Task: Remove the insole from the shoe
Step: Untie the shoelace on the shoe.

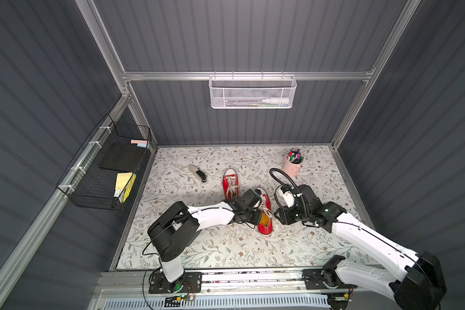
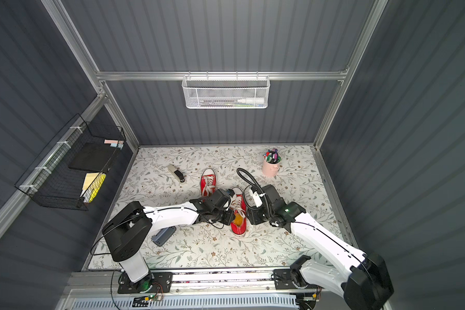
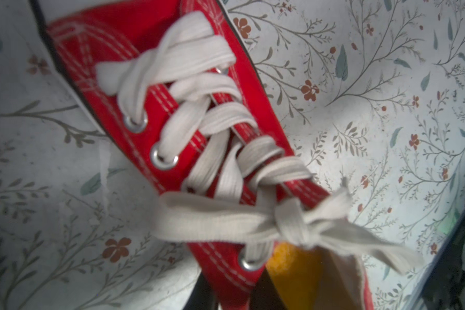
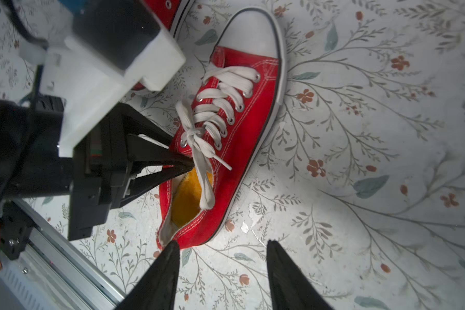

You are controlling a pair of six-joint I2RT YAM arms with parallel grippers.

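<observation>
Closest to the lens, the white-and-black left arm (image 1: 212,214) and right arm (image 1: 365,236) are rising from a silver aluminium rail (image 1: 253,276) along the bottom edge in both top views. They are reaching toward the frame's centre over a floral-print table mat (image 1: 226,249).

At the left edge, a black wire basket (image 1: 91,185) is hanging on the wall, holding a dark pad and yellow papers. Right of it, left of centre, a beige-and-black stapler (image 1: 197,174) is lying on the mat. A blue-grey plastic object (image 2: 163,236) is peeking out below the left forearm in a top view.

At centre, another red lace-up sneaker (image 1: 230,182) is lying with its toe toward the top of the frame. Just right of it, the red canvas sneaker (image 1: 265,229) with white laces is lying flat, heel toward the bottom. The yellow insole (image 4: 188,198) is sitting inside it, showing through the opening.

The left gripper (image 4: 187,164) is pressing its black fingers together on that shoe's side wall at the collar, by the top eyelet. The right gripper (image 4: 222,243) is hovering just beside the heel with its fingers apart, holding nothing. Toward the upper right of the mat, a pink metal cup (image 1: 290,170) of markers is standing upright.
</observation>
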